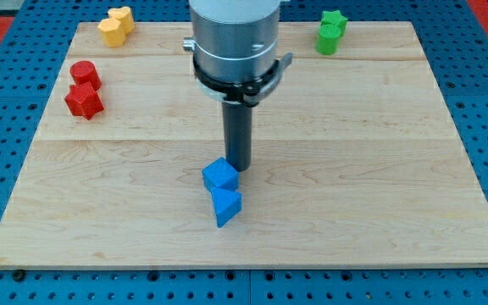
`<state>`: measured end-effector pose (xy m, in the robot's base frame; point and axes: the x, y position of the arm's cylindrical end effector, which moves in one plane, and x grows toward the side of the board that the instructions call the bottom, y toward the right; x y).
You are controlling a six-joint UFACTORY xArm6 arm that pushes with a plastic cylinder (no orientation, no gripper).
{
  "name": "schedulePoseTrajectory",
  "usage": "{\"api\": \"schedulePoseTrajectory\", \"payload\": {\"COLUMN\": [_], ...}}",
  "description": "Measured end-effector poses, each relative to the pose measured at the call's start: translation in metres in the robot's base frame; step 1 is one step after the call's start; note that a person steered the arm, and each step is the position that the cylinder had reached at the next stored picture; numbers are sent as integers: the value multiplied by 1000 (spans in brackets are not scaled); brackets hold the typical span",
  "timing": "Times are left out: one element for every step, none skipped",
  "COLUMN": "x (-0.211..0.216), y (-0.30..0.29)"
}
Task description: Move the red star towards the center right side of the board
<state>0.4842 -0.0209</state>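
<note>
My tip (239, 167) rests near the board's (379, 152) centre, touching the far right edge of the blue cube (219, 175); it is a bare rod with nothing to grip. The red star (84, 100) lies well apart, far left, just beside the red cylinder (84, 74).

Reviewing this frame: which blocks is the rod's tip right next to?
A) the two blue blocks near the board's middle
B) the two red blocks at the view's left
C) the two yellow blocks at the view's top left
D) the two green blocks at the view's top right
A: my tip sits against the upper right of the blue cube, with the blue triangular block just below it, far from the red star.
</note>
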Motion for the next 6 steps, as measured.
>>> {"api": "schedulePoseTrajectory", "payload": {"x": [0, -9, -16, -36, -69, -98], "y": [-59, -113, -183, -242, -255, -263]}}
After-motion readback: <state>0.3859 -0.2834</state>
